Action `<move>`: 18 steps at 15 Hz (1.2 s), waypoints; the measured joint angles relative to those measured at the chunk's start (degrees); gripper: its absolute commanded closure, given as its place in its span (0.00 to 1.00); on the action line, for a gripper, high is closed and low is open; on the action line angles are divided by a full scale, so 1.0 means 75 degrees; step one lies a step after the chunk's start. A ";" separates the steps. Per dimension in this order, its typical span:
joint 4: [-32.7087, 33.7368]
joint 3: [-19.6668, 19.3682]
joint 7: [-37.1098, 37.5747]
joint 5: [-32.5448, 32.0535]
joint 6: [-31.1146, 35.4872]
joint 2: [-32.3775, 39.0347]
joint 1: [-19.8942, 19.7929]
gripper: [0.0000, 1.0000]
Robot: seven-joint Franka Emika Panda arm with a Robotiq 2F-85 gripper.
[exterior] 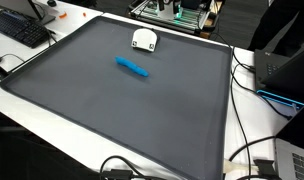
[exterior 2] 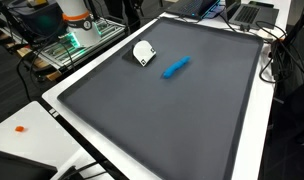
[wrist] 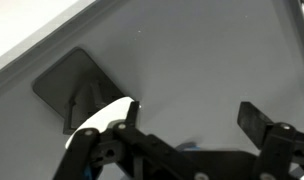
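Pincer (wrist: 191,116): jaws fully spread, empty. Blue marker (exterior: 132,67): flat on grey mat (exterior: 112,120), long axis diagonal, near white object (exterior: 144,40).

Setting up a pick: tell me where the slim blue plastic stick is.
In both exterior views the slim blue plastic stick lies flat on the dark grey mat, apart from the small white object nearest it.
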 measured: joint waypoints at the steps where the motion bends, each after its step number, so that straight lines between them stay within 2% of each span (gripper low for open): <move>1: -0.0037 0.0004 0.0323 0.0000 0.0173 0.0157 -0.0053 0.00; 10: -0.0046 -0.0048 0.3276 -0.0018 0.0397 0.1137 -0.0574 0.00; 14: -0.0014 -0.0297 0.3508 0.0064 0.0396 0.1435 -0.0571 0.00; 18: 0.0034 -0.0529 0.3067 0.0177 0.0417 0.1598 -0.0567 0.00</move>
